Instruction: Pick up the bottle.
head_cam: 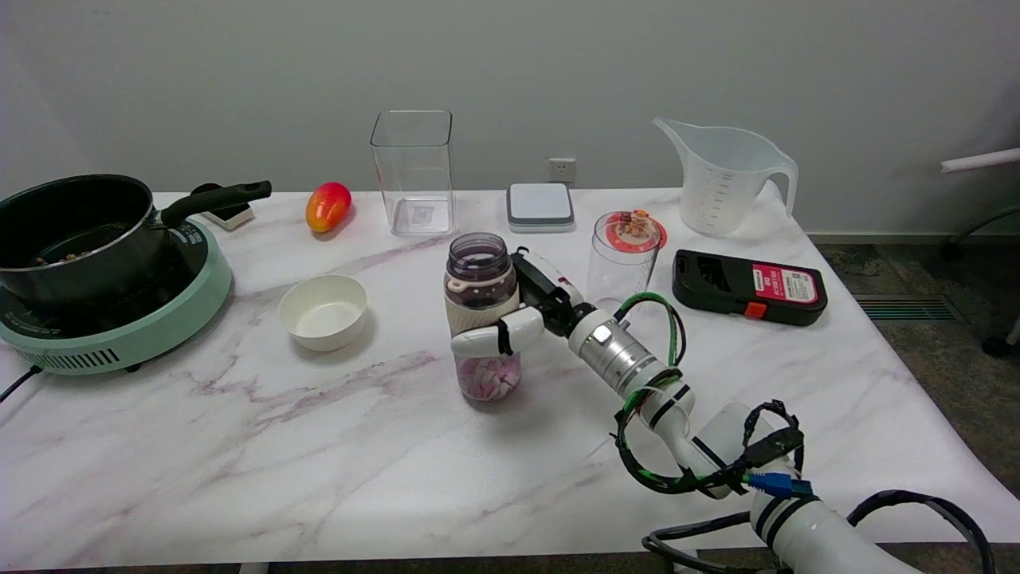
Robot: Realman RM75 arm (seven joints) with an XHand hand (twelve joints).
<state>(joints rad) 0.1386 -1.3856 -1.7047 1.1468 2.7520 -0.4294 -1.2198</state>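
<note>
Nearest us, lower right of the frame, we see the right arm point(717, 446) with its looped cables, reaching up and left across the marble table point(239, 446). Its right hand point(530, 315) sits at frame centre, wrapped around the bottle point(482, 319): one white finger crosses the front of the bottle's pale sleeve, the rest go behind it on the right side. So we call it gripping the bottle, fingers closed round the middle band.

The bottle stands upright at frame centre, long axis vertical, dark purple cap end up, clear base with pink-white pieces down. We cannot tell if the base touches the table or is just off it.

Left of the bottle we see a white bowl point(323, 311). Far left, a black pot point(76, 231) on a green cooker point(119, 319), handle pointing right. Upper centre, a mango point(327, 206), a clear square container point(413, 171), and a grey-white box point(540, 206). Just right of the hand, a clear jar with red lid point(625, 255). Right of that, a black device point(749, 287). Upper right, a measuring jug point(725, 175).
</note>
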